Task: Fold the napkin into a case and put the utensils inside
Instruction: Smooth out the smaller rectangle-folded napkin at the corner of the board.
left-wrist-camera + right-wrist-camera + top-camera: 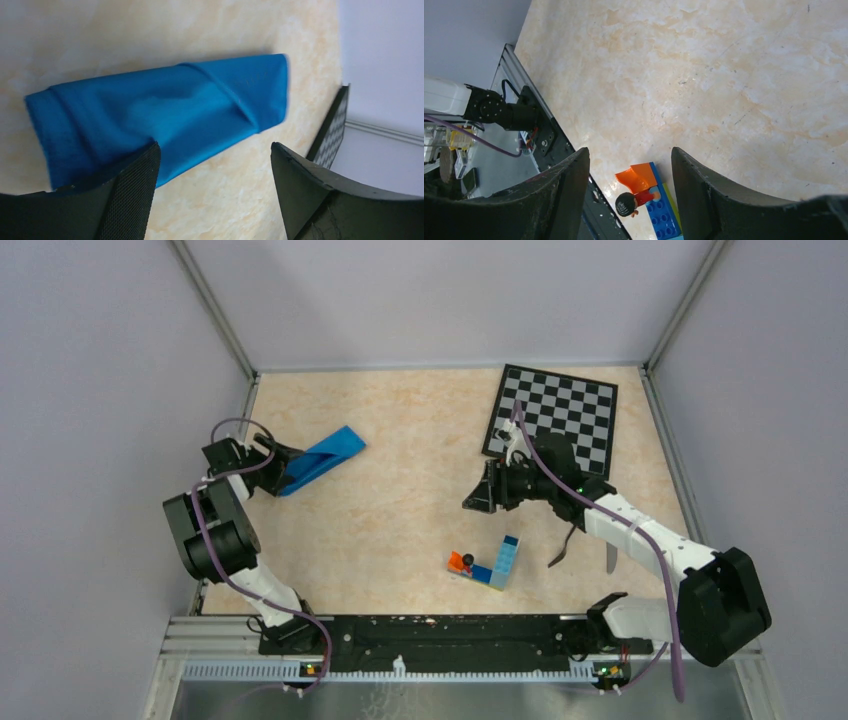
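Top external view: my left claw (288,468) sits at the near end of the napkin (325,455), which is folded into a long narrow strip running away from the claw a short way to the right. My right claw (480,490) hangs over bare table (400,440), well apart from the cloth. The chessboard (555,415) lies just behind it and the toy bricks (490,565) lie nearer my bases. Further back along that arm, the dark fork (562,545) and the pale knife (611,558) lie partly under my forearm, far from the napkin. From up here I cannot judge how wide either claw stands.

Left wrist view settles it: my left claw (214,150) is spread wide and grips nothing. The napkin (160,107) lies across in front, a diagonal fold showing near its far end. Its near edge passes behind the mesh pad (132,190) at the picture's left, and I cannot tell whether they touch. The other finger is over bare table, clear of the cloth. Beyond it an edge of the chessboard (332,135) shows.

Right wrist view: my right claw (629,152) stands parted with nothing between the fingers. Below the gap are the toy bricks (659,210), with an orange piece, a blue brick and a small dark-haired figure. Neither napkin nor utensils appear here.
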Available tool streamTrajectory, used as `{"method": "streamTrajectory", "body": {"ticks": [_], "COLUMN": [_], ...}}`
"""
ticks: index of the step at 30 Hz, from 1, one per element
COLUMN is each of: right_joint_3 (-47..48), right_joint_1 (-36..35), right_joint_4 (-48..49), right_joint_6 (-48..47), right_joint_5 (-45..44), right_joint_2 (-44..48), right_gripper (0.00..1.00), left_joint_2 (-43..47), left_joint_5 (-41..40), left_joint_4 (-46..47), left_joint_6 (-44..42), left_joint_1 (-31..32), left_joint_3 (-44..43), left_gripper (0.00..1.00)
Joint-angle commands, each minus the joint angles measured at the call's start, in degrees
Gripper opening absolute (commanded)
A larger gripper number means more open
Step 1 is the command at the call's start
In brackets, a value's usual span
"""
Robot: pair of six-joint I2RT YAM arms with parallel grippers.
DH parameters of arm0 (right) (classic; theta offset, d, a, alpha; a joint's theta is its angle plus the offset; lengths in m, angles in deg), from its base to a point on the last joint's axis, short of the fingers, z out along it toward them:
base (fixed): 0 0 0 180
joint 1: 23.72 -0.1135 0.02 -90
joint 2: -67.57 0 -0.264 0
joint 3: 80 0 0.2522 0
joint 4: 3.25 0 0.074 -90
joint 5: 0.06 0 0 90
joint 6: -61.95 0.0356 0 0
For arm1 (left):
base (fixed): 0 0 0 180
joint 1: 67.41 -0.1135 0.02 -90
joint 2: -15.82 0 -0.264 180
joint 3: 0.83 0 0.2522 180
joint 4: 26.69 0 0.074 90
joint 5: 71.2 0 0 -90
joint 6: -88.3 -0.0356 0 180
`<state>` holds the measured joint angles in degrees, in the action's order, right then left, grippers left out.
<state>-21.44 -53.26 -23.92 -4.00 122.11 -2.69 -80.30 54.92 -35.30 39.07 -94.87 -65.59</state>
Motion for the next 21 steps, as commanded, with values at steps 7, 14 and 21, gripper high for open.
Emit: {"method": "streamTrajectory", "body": {"ticks": [7, 14, 21], "right_joint_3": [4.42, 9.22, 17.29], "right_joint_1": [0.45, 0.45, 0.53], "right_joint_4": [-1.69, -8.87, -22.69], "right_joint_6": [-1.17, -2.19, -5.97], "right_joint_5": [-2.43, -7.73, -21.16], "right_joint_2": [1.34, 1.58, -0.18], "right_gripper": [0.61, 0.62, 0.64], "left_joint_2": [-7.31, 1.87, 13.3], "left_joint_5": [-1.26, 1.3, 9.45], "left_joint_4": [4.52, -0.83, -4.88], "left_joint_6": [-0.15, -1.77, -5.58], "left_joint_1": [-1.66, -1.54, 0.82], "left_joint_3": [6.06, 2.77, -0.51], "left_gripper": [0.86, 0.9, 0.94]}}
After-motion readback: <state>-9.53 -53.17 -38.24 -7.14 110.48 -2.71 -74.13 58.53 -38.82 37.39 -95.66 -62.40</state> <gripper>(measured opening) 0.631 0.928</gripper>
